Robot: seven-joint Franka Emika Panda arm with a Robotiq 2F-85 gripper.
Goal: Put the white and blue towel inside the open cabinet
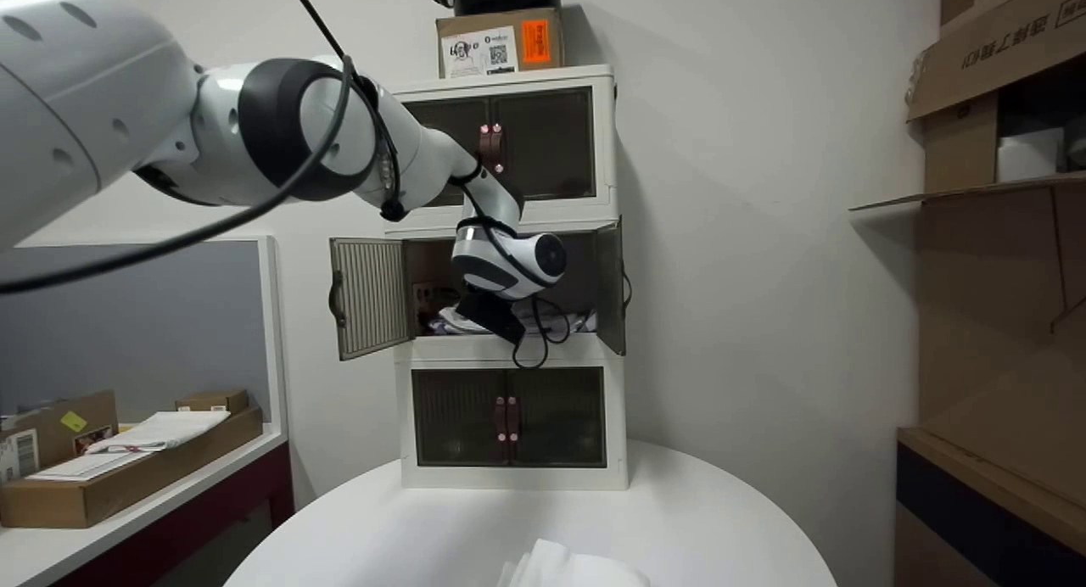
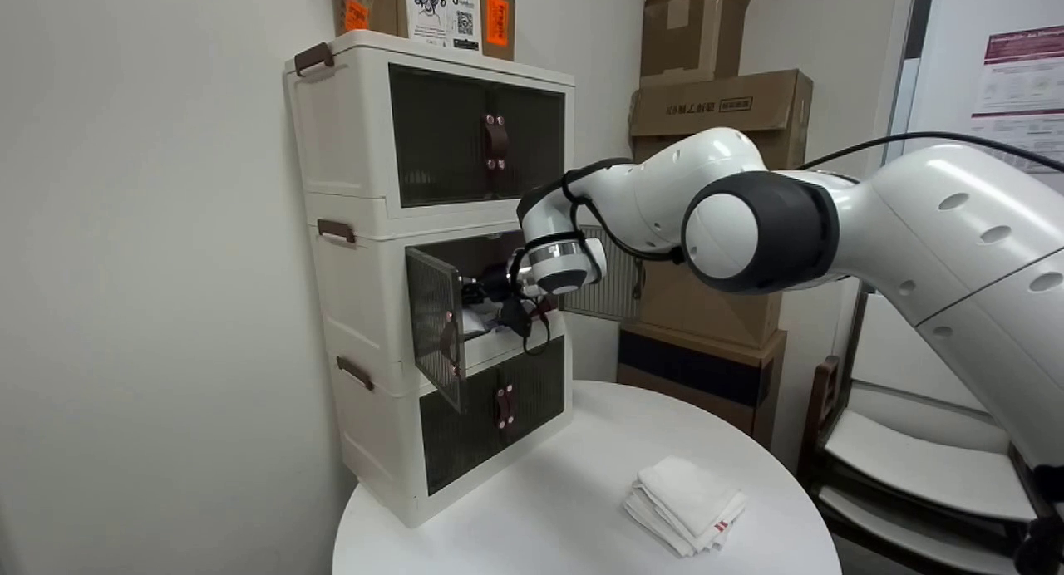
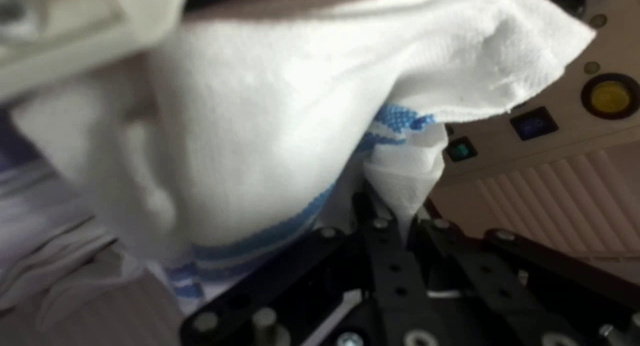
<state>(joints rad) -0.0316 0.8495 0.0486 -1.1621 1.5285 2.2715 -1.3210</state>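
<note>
"While a folded white cloth point(image 1: 570, 568) lies in from the edge of the round table point(image 1: 704, 519), what stands at the far edge?"

"A white tower point(image 1: 514, 477), the open cabinet point(image 2: 357, 301) its middle section, both doors point(image 1: 371, 299) swung out."

"And the gripper point(image 3: 401, 218)?"

"In that opening, pinching the white and blue towel point(image 3: 260, 136); how far in, I can't tell."
</note>
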